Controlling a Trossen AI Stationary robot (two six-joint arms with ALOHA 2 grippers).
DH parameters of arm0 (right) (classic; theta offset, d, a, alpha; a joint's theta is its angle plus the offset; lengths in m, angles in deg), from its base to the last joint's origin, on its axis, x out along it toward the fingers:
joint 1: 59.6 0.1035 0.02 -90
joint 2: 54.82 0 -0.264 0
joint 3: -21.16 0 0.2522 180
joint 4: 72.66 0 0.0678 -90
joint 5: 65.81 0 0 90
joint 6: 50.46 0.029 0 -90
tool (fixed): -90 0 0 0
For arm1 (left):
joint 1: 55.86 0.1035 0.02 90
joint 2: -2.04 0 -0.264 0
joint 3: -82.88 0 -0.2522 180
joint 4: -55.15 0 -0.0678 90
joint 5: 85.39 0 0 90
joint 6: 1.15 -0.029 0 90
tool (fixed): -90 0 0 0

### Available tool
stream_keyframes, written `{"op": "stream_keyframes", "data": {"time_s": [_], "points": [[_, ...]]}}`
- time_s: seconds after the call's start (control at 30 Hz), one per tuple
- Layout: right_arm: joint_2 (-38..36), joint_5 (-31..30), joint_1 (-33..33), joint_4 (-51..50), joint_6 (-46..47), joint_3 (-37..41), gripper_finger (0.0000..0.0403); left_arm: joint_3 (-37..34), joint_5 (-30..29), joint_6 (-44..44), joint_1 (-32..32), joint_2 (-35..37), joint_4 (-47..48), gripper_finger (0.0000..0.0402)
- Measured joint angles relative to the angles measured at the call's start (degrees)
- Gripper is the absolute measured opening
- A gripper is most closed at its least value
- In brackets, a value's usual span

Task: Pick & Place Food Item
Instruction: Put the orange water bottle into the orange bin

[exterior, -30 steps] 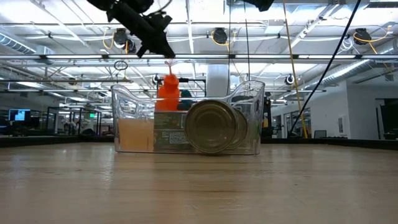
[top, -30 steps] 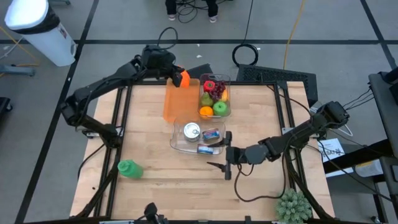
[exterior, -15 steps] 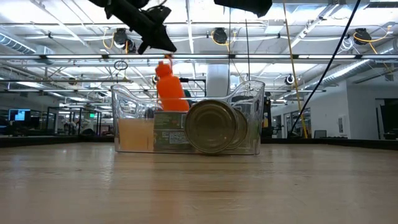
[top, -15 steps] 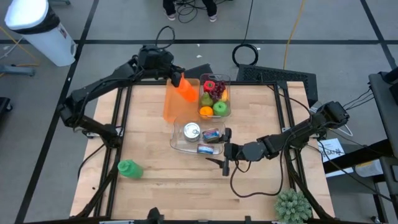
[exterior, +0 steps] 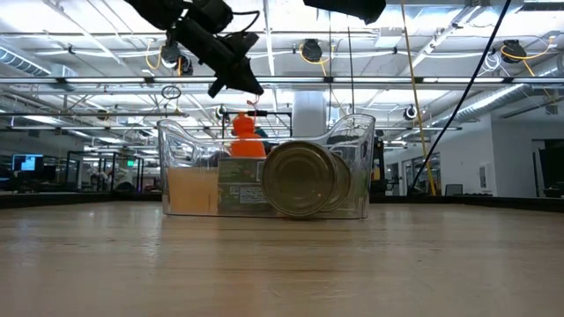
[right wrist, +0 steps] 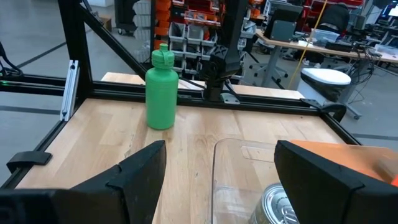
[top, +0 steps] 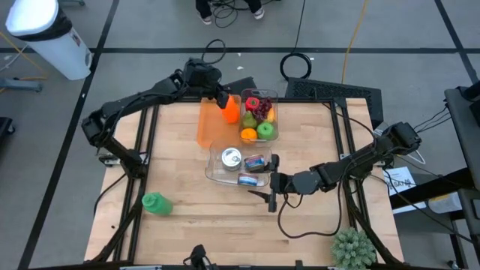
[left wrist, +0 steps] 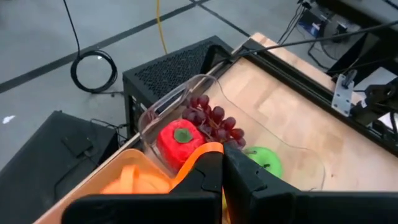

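Crowding the table [top: 180, 191]: green bottle [top: 156, 202], fruit bin [top: 259, 114] (grapes [left wrist: 214, 121] inside), can [exterior: 302, 180].

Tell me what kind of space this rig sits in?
Probably a robotics lab or open industrial workspace: exposed ceiling trusses with lights, parts shelving and desks beyond the wooden table, cables on the grey floor.

The can's label [exterior: 243, 183] seems printed, but no text is readable.
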Motion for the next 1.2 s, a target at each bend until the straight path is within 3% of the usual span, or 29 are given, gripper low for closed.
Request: {"op": "stream_keyframes", "data": {"time_s": [0.33, 1.2], "points": [[0.00, 0.00, 0.00, 0.01, 0.00, 0.00, 0.0281, 0.00, 0.05, -0.05, -0.99, -3.81, -0.39, 0.0004], [0.00, 0.00, 0.00, 0.02, 0.07, 0.00, 0.0281, 0.00, 0.00, -3.25, -7.94, -3.82, -2.89, 0.0014]]}}
